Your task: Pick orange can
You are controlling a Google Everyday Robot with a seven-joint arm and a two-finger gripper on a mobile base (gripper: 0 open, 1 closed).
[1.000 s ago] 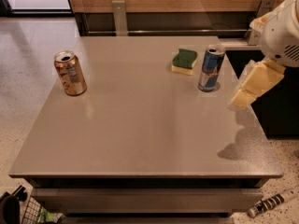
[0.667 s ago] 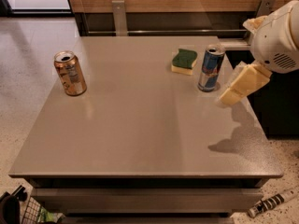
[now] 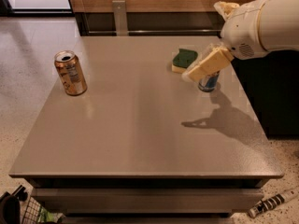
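The orange can [image 3: 70,73] stands upright on the left side of the grey table [image 3: 140,125]; it is shiny copper-orange with a silver top and a pale label patch. My gripper [image 3: 189,76] hangs above the table's right part on a white arm [image 3: 261,24] that comes in from the upper right. Its tan fingers [image 3: 205,65] point down and left. It is far to the right of the orange can and holds nothing that I can see. It covers most of the blue-and-silver can [image 3: 208,81].
A green and yellow sponge [image 3: 183,60] lies at the back right, next to the blue can. A dark cabinet stands to the right of the table. A wooden wall panel runs along the back. A wire basket [image 3: 28,211] sits on the floor at lower left.
The arm has swung left across the table's right edge, and the gripper now hangs in front of the blue can. The cans and the sponge have not moved.
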